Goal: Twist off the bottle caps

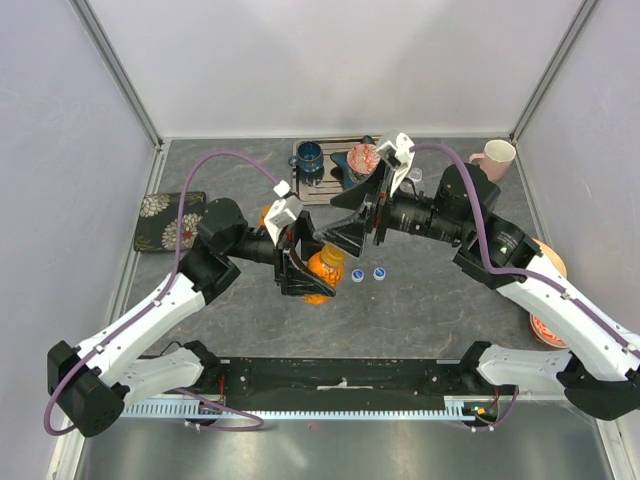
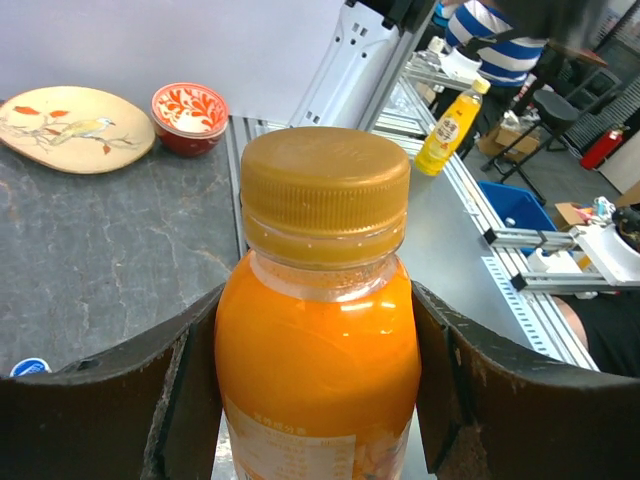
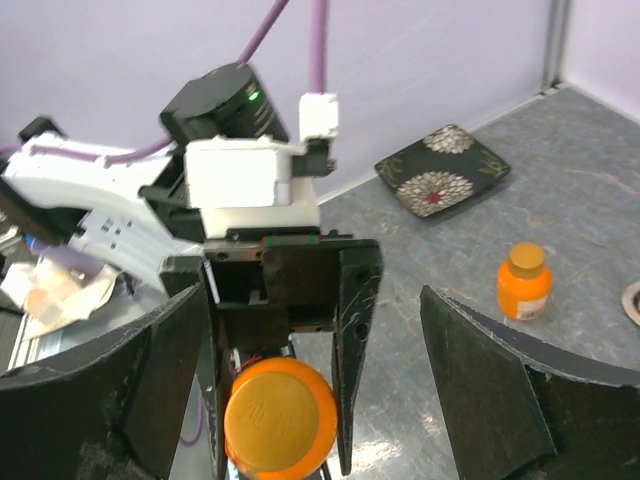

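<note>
The left gripper (image 2: 318,300) clamps the smooth body of a plastic bottle (image 2: 318,380) of orange liquid near the centre of the table (image 1: 430,310). The bottle's ribbed orange cap (image 2: 325,195) is on. The right gripper (image 3: 310,300) is spread wide, facing the cap without contact. Two blue caps (image 1: 357,275) lie on the table just beside the bottle.

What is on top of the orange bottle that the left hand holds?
An orange cap sits on the bottle in the left hand. The mouth beneath is covered.
</note>
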Action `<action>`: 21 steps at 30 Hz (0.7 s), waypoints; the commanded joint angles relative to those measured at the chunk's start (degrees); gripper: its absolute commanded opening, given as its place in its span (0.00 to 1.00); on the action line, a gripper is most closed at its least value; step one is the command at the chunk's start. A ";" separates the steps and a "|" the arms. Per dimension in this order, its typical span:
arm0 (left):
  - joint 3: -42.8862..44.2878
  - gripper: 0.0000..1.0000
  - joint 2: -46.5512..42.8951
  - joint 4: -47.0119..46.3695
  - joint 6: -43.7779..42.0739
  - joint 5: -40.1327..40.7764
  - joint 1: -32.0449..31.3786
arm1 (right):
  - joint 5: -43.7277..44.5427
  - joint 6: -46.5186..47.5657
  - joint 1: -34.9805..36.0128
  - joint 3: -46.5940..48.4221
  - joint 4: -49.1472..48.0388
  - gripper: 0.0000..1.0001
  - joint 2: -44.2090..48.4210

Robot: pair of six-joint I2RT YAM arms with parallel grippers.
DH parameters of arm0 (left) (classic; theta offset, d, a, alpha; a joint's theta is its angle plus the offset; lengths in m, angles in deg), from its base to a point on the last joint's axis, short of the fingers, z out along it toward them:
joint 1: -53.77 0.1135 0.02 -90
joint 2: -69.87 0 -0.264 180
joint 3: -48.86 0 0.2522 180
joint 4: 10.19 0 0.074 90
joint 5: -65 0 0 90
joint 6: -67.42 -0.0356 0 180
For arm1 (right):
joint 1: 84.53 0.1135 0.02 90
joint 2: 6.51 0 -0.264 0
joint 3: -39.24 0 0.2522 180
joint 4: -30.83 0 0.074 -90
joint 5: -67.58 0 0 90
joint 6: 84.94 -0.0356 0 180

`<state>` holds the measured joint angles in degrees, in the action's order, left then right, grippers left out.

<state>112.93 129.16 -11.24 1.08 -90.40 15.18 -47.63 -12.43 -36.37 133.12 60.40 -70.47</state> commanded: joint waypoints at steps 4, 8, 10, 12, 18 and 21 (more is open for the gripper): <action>3.40 0.02 -2.42 7.31 -8.27 17.61 -0.08 | 18.60 -6.58 0.18 7.67 6.76 0.94 -1.42; 2.79 0.03 -3.82 10.06 -14.24 35.49 -1.66 | 24.68 -9.04 0.18 9.70 11.34 0.91 -3.00; 2.43 0.03 -4.09 10.32 -15.74 44.87 -3.15 | 26.17 -10.01 0.18 9.97 12.57 0.90 -3.53; 2.34 0.03 -3.74 10.59 -17.68 49.65 -4.82 | 26.35 -10.45 0.09 9.80 12.92 0.90 -4.15; 2.78 0.03 -2.51 11.38 -22.34 62.32 -10.09 | 26.27 -11.42 0.53 9.53 13.02 0.89 -6.70; 3.04 0.03 -2.07 11.29 -23.04 63.38 -11.24 | 27.06 -11.33 0.62 9.44 12.75 0.88 -7.75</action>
<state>113.69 126.78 1.20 -16.84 -34.56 5.61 -22.54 -22.64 -36.21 141.07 73.34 -77.49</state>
